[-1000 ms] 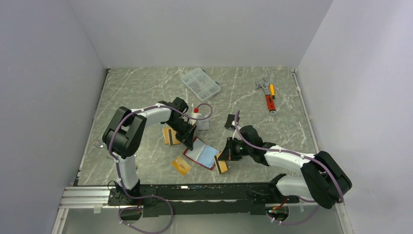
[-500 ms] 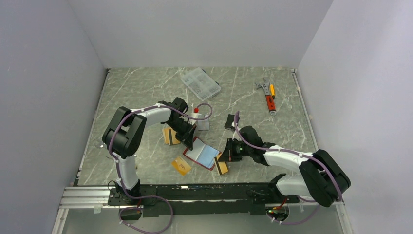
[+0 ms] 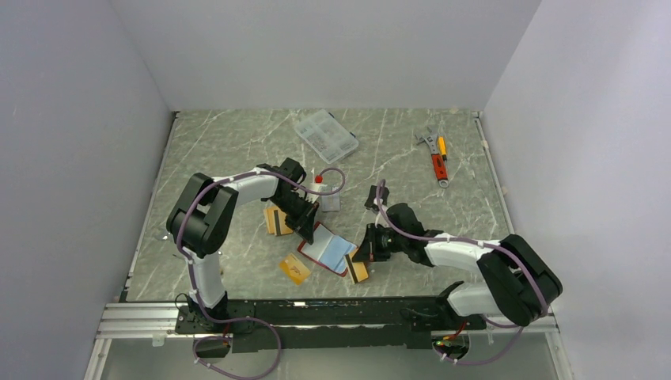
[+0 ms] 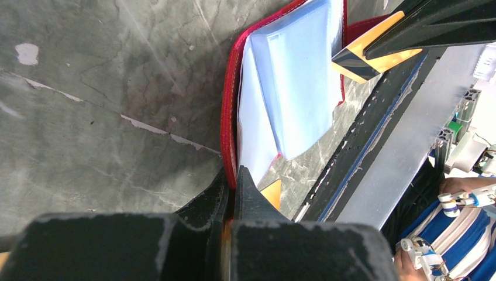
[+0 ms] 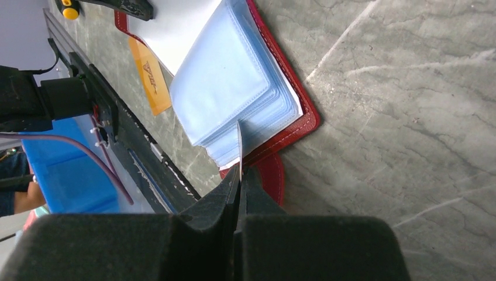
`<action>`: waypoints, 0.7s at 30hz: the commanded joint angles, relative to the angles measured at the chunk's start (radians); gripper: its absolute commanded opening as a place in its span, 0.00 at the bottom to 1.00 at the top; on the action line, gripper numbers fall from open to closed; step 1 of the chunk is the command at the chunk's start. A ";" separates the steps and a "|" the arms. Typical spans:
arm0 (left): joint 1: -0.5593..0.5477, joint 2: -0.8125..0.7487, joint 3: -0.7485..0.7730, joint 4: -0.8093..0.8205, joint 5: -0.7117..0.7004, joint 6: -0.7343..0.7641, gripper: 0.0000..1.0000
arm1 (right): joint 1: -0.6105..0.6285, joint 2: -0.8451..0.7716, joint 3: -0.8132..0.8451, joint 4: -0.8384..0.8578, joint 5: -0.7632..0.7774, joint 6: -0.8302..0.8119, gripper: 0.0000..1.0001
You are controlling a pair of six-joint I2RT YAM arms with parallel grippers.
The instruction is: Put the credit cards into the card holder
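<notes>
The card holder (image 3: pixel 332 252) is laid open on the table (image 3: pixel 237 150), red cover down and blue sleeves (image 5: pixel 234 93) facing up; its far-left edge is pinched between the closed jaws of the left gripper (image 4: pixel 232 175), so the wallet is pinned in place. The right gripper (image 3: pixel 366 252) is brought in at the holder's near-right corner, jaws together on a gold card with a black stripe (image 3: pixel 358 269); in the right wrist view that card is seen edge-on, its tip touching the stack of sleeves close to the red rim; whether it has entered a pocket cannot be told.

No card is seen seated in the sleeves, so nothing is judged to be banked yet. A plain orange card (image 3: pixel 294 269) is left flat just off the holder's near-left side; a small pile of cards (image 3: pixel 275 220) is left on its far-left side, just beyond the left gripper.

The first insertion is judged to be in hand, with most of the job ahead; this card is to be slid home, then each of the others fetched and sleeved.
</notes>
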State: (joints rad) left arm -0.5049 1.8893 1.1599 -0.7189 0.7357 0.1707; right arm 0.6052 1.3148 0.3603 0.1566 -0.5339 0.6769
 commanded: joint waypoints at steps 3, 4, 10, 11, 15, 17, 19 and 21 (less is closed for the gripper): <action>-0.007 -0.045 0.004 0.008 0.001 0.012 0.02 | -0.001 0.019 0.045 0.030 0.007 -0.009 0.00; -0.007 -0.046 0.005 0.006 0.001 0.013 0.02 | -0.003 0.015 0.051 0.028 0.009 -0.010 0.00; -0.006 -0.048 0.007 0.004 -0.005 0.014 0.03 | -0.002 -0.014 0.077 -0.020 0.014 -0.027 0.00; -0.006 -0.048 0.008 0.004 -0.005 0.014 0.03 | -0.002 -0.022 0.079 -0.036 0.020 -0.031 0.00; -0.007 -0.049 0.012 0.002 -0.004 0.013 0.03 | -0.002 -0.043 0.085 -0.067 0.028 -0.046 0.00; -0.007 -0.051 0.014 0.001 -0.003 0.014 0.03 | -0.003 -0.036 0.089 -0.061 0.023 -0.046 0.00; -0.007 -0.056 0.013 0.002 -0.003 0.013 0.04 | -0.002 -0.027 0.103 -0.050 0.013 -0.044 0.00; -0.007 -0.062 0.013 0.002 0.006 0.015 0.06 | 0.000 -0.012 0.123 -0.035 0.003 -0.039 0.00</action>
State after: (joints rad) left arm -0.5056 1.8862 1.1599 -0.7197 0.7349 0.1711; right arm 0.6052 1.2961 0.4175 0.0990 -0.5228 0.6525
